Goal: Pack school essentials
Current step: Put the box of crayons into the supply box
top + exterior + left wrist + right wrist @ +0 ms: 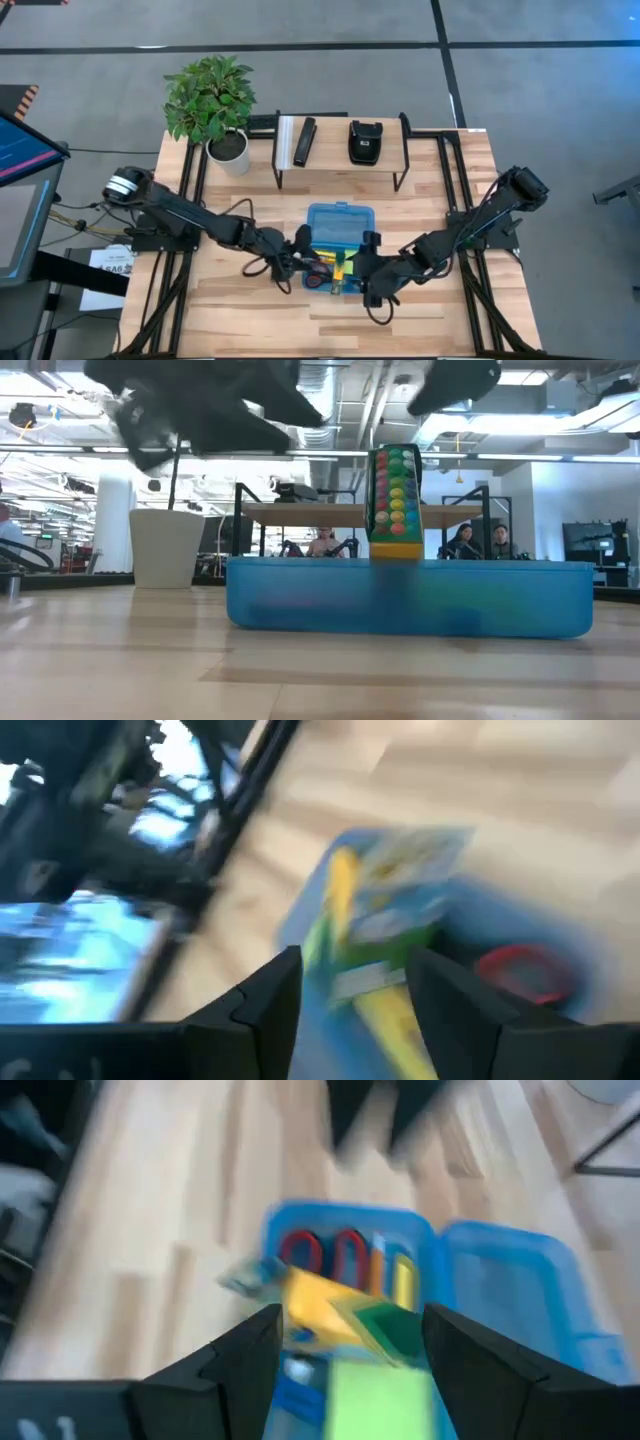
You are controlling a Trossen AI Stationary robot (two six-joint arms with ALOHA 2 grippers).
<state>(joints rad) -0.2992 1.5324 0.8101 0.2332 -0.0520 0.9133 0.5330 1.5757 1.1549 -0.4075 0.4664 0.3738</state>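
An open blue plastic box lies mid-table, its lid (pixel 335 222) flat toward the far edge and its tray (pixel 300 600) nearer. The green-yellow crayon box (pixel 397 500) stands on end in the tray, its top free. In the right wrist view the tray also holds the red scissors handles (pixel 322 1252), yellow pencils (pixel 402 1280) and the lime-green pad (pixel 375 1395). My left gripper (pixel 297 262) is open at the tray's left side. My right gripper (pixel 368 280) is open at its right side. In the low view both grippers hang above the tray. The eraser is not visible.
A black wire shelf at the far edge carries the black stapler (pixel 365 142) and a flat black bar (pixel 304 142). A potted plant (pixel 212 100) stands at the far left corner. Bare wood shows near the tray on the near side. People sit in the room behind.
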